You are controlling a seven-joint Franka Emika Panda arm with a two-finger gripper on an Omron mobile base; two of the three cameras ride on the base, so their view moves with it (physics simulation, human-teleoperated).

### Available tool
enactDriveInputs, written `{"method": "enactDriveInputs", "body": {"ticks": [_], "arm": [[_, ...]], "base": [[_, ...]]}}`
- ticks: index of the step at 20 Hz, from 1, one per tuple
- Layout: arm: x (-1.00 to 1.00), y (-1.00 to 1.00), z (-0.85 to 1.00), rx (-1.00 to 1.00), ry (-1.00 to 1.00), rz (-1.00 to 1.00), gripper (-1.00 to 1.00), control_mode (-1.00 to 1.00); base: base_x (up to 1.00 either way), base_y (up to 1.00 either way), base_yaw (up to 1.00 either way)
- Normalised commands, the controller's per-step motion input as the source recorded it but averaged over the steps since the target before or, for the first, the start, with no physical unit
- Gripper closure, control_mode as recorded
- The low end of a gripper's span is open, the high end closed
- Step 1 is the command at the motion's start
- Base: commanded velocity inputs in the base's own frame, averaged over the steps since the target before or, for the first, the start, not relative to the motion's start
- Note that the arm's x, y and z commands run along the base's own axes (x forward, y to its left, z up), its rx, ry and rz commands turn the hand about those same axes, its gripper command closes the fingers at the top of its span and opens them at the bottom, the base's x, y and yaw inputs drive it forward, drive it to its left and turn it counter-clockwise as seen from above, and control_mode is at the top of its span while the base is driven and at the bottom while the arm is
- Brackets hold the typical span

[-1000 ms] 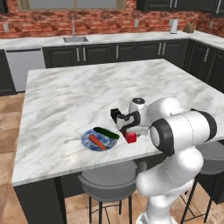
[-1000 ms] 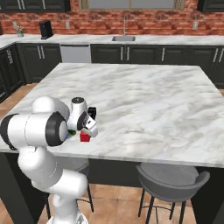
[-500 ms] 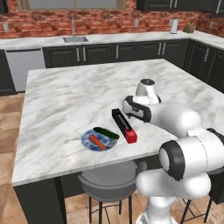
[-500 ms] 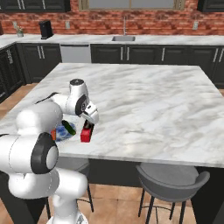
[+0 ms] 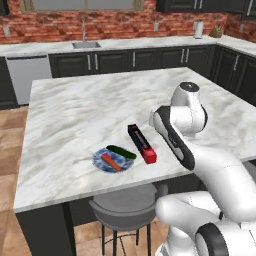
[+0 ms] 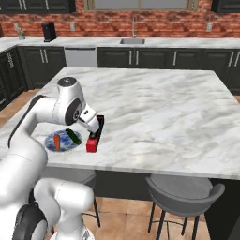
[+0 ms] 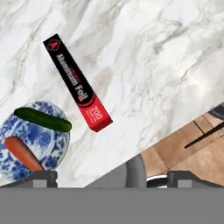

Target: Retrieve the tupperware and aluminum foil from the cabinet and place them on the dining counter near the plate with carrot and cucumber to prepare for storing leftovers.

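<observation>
Gripper [image 7: 112,175] spread wide, grasping nothing, above slim black red-ended aluminum foil [image 7: 78,84] box lying flat on veined marble dining counter [image 7: 166,57] beside blue-patterned plate [image 7: 48,142].

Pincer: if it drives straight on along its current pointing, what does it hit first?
Probably the bare dining counter, right of the aluminum foil. The open pincer looks down at the marble from above; the box and the plate lie off to the side. Depth is unclear.

glossy veined marble dining counter [image 7: 166,61]
</observation>
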Motion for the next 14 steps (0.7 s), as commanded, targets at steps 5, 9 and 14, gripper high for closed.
{"method": "enactDriveInputs", "body": {"ticks": [5, 9, 14], "arm": [[-0.98, -0.17, 0.24, 0.0, -0.02, 0.01, -1.0, -1.0], [-0.65, -0.28, 0.43, 0.0, -0.01, 0.02, -1.0, -1.0], [-0.59, -0.14, 0.35, -0.01, 0.0, 0.05, -1.0, -1.0]], "base": [[0.0, 0.0, 0.0], [0.0, 0.0, 0.0], [0.0, 0.0, 0.0]]}}
